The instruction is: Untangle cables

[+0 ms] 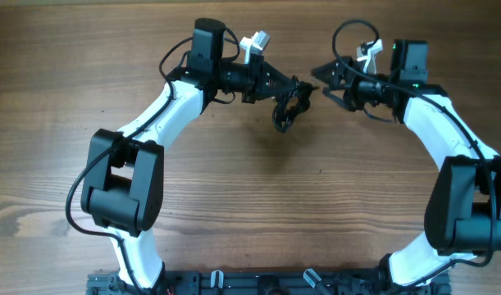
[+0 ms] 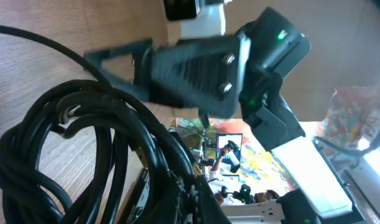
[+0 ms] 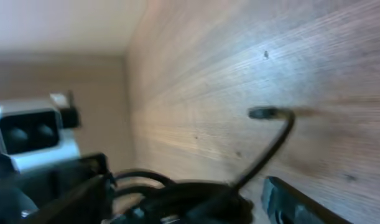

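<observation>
The cables [image 1: 284, 111] are a small black tangle hanging over the wooden table at the back centre. My left gripper [image 1: 298, 87] is shut on the top of the tangle. In the left wrist view its jaws [image 2: 205, 199] clamp the cords, and the loops [image 2: 84, 143] spread to the left. My right gripper [image 1: 322, 82] is open just right of the tangle, and its ribbed finger [image 2: 190, 68] shows beyond the loops. In the right wrist view the tangle [image 3: 190, 198] lies between my open fingers [image 3: 185, 183], and a plug end [image 3: 262, 113] sticks out above it.
The wooden table [image 1: 250, 205] spreads toward the front. The arm bases stand at the front left [image 1: 123, 184] and front right [image 1: 471, 205]. A black rail [image 1: 258, 283] runs along the front edge.
</observation>
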### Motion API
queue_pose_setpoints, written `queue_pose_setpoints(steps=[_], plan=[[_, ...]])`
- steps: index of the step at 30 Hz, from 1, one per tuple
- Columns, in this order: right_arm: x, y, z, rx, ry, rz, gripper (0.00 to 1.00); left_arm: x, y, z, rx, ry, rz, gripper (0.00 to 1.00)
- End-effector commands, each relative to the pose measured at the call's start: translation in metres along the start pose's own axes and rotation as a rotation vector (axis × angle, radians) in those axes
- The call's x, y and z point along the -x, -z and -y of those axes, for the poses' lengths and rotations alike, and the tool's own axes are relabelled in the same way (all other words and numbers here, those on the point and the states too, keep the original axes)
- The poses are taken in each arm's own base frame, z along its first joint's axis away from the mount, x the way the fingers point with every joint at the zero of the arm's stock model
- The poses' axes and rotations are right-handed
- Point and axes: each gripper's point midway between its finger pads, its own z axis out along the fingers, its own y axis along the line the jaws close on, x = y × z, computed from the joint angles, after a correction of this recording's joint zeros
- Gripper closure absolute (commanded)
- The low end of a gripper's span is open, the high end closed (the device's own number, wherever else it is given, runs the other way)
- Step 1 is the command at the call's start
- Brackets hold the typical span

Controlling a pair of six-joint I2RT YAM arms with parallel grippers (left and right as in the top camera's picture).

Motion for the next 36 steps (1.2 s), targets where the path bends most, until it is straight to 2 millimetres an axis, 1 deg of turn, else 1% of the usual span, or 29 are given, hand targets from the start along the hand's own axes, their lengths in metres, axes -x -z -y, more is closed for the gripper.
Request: queue_pose_setpoints(steps=[1,5,8,10,12,14,15,17,19,22,24,26,28,29,30,32,33,34,35,36], plan=[[-0.002,-0.011,-0.002,0.028,-0.117,-0.029,0.15,-0.005,-0.001,0.010,-0.031,-0.003,-0.035,0.96],[-0.017,-0.033,0.014,0.003,-0.212,-0.093,0.13,-0.005,-0.001,0.011,-0.031,-0.004,-0.036,0.96],[-0.019,-0.037,0.023,0.003,-0.243,-0.114,0.14,-0.005,-0.001,0.011,-0.032,-0.008,-0.036,0.96],[-0.014,-0.032,0.026,0.003,-0.248,-0.099,0.14,-0.005,-0.001,0.011,-0.032,-0.032,-0.035,0.96],[-0.002,-0.022,0.034,-0.005,-0.255,-0.056,0.14,-0.005,-0.001,0.011,-0.032,-0.037,-0.035,0.96],[0.012,-0.005,0.044,0.004,-0.288,-0.019,0.14,-0.005,-0.001,0.010,-0.032,-0.036,-0.035,0.96],[0.013,-0.001,0.044,0.015,-0.297,-0.021,0.14,-0.005,-0.001,0.010,-0.032,-0.036,-0.035,0.96],[0.005,0.000,0.039,0.045,-0.286,-0.063,0.16,-0.005,-0.001,0.010,-0.031,-0.037,-0.034,0.96],[-0.010,-0.005,0.042,0.021,-0.291,-0.109,0.17,-0.004,-0.001,0.010,-0.027,-0.037,-0.029,0.96],[-0.029,-0.024,0.049,-0.011,-0.313,-0.172,0.19,-0.004,-0.001,0.010,-0.027,-0.037,-0.029,0.96],[-0.037,-0.038,0.058,-0.014,-0.366,-0.207,0.24,-0.004,-0.001,0.010,-0.027,-0.037,-0.029,0.96],[-0.044,-0.052,0.055,0.054,-0.391,-0.270,0.29,-0.004,-0.001,0.010,-0.027,-0.037,-0.029,0.96],[-0.048,-0.061,0.052,0.091,-0.388,-0.304,0.34,-0.004,-0.001,0.010,-0.027,-0.037,-0.029,0.96],[-0.048,-0.063,0.051,0.094,-0.376,-0.304,0.41,-0.004,-0.001,0.010,-0.027,-0.037,-0.029,0.96],[-0.046,-0.063,0.050,0.101,-0.361,-0.297,0.54,-0.004,-0.001,0.010,-0.027,-0.037,-0.029,0.96],[-0.039,-0.063,0.046,0.119,-0.339,-0.278,0.73,-0.004,-0.001,0.010,-0.027,-0.037,-0.029,0.96],[-0.035,-0.062,0.044,0.134,-0.318,-0.270,0.79,-0.004,-0.001,0.010,-0.027,-0.037,-0.029,0.96],[-0.027,-0.060,0.037,0.171,-0.266,-0.255,0.88,-0.004,-0.001,0.010,-0.027,-0.037,-0.029,0.96],[-0.022,-0.056,0.032,0.205,-0.228,-0.246,0.94,-0.004,-0.001,0.010,-0.027,-0.037,-0.029,0.96],[-0.015,-0.049,0.025,0.248,-0.199,-0.243,0.95,-0.004,-0.001,0.010,-0.027,-0.037,-0.029,0.96]])
